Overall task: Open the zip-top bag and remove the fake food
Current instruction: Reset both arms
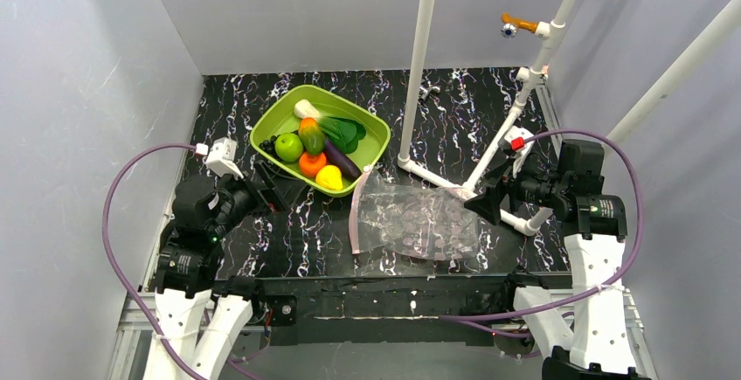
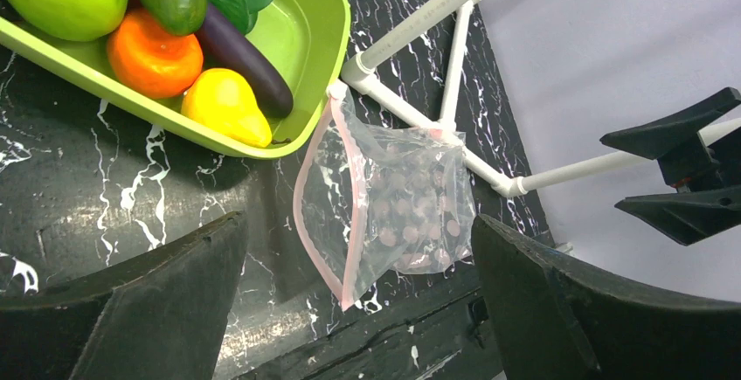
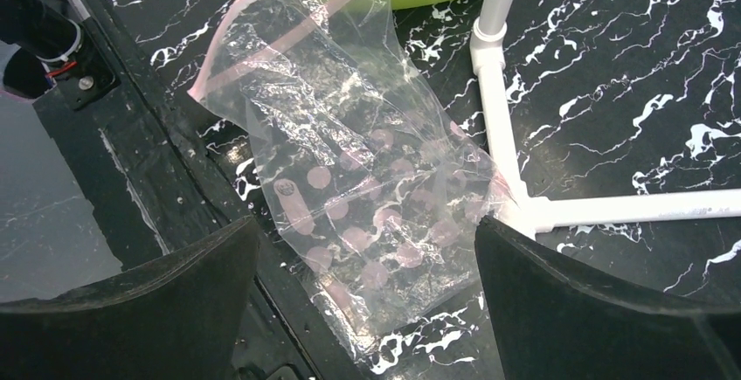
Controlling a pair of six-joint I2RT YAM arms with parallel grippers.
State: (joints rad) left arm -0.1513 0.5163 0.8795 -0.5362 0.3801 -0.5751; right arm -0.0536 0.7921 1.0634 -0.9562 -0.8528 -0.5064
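Zip-top bag [image 1: 418, 221] lies flat and crinkled on the dark marbled surface [image 1: 297, 231], towards its near edge. The pink zip strip [image 1: 356, 214] runs down the bag's left side. The bag's far left corner sits just beside the green tray [image 1: 371, 140], and its right side lies against the foot of the white pipe frame [image 1: 419, 57].

Fake food [image 1: 315, 148] is piled in the tray, outside the bag.

Left end effector [image 1: 278, 190] is open and empty, near the tray's near corner. Right end effector [image 1: 485, 203] is open and empty, at the bag's right edge.
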